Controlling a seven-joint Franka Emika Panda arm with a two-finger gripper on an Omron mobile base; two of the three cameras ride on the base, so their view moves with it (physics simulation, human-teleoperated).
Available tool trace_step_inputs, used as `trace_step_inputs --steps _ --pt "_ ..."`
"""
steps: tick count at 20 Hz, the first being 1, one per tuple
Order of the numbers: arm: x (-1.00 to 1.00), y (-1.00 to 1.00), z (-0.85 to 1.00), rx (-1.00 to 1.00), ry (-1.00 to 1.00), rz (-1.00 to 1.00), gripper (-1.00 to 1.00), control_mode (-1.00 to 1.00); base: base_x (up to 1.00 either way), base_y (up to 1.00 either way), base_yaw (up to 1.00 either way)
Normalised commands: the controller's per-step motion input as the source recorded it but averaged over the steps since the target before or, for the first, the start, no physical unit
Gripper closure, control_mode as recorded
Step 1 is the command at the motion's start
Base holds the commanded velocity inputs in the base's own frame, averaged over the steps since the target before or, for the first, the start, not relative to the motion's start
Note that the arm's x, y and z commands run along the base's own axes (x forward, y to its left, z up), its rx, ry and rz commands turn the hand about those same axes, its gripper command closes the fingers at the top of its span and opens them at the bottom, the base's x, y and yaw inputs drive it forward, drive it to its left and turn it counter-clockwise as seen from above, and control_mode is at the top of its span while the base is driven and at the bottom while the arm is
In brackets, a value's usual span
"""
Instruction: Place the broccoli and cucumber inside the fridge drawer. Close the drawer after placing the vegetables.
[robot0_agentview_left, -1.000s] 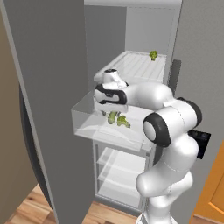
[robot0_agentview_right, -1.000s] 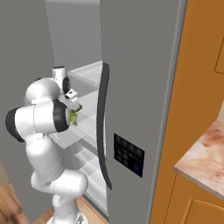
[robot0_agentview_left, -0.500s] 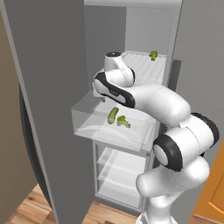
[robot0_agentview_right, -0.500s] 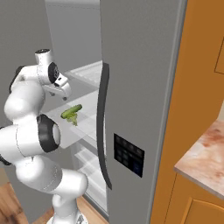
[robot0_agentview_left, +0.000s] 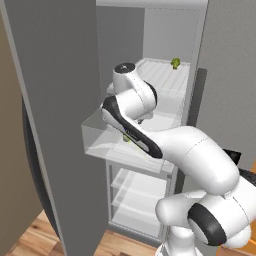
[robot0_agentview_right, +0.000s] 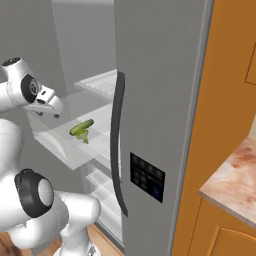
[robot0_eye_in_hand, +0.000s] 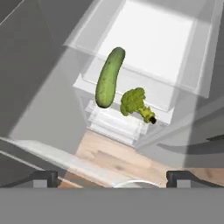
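Observation:
The cucumber (robot0_eye_in_hand: 109, 76) and the broccoli (robot0_eye_in_hand: 133, 101) lie side by side on the floor of the clear fridge drawer (robot0_eye_in_hand: 192, 83), which stands pulled out. In the right base view the cucumber (robot0_agentview_right: 81, 127) rests just above the broccoli (robot0_agentview_right: 84, 136) inside the drawer (robot0_agentview_right: 55, 147). My gripper (robot0_eye_in_hand: 112, 178) hangs open well above the drawer with nothing between its fingers. From the right base view the gripper (robot0_agentview_right: 55, 111) is up and to the left of the vegetables. The arm hides most of the drawer (robot0_agentview_left: 100, 135) contents in the left base view.
A small yellow-green lump (robot0_agentview_left: 175, 63) sits at the back of the white ribbed shelf (robot0_agentview_left: 160, 77) above the drawer. The open fridge door (robot0_agentview_left: 55, 120) stands close on the left and the other door (robot0_agentview_right: 160, 100) on the right. Lower shelves (robot0_agentview_left: 135, 200) sit beneath the drawer.
My hand has risen out of the drawer, up and toward its front left. The jaws have spread wider. Cucumber and broccoli stay lying in the drawer.

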Motion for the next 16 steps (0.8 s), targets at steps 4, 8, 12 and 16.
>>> trace_step_inputs --steps 4,8,12,16 --pt "-0.48 0.87 -0.21 -0.31 0.08 0.19 -1.00 -1.00 0.00 0.00 0.00" --pt "-0.20 0.64 -0.32 -0.27 0.08 0.19 -1.00 -1.00 0.00 0.00 0.00" --pt "0.10 0.04 -0.74 -0.21 0.10 0.12 -1.00 -1.00 0.00 0.00 0.00" --pt "0.27 0.02 -0.98 -0.24 0.17 0.14 -1.00 -1.00 0.00 0.00 0.00"
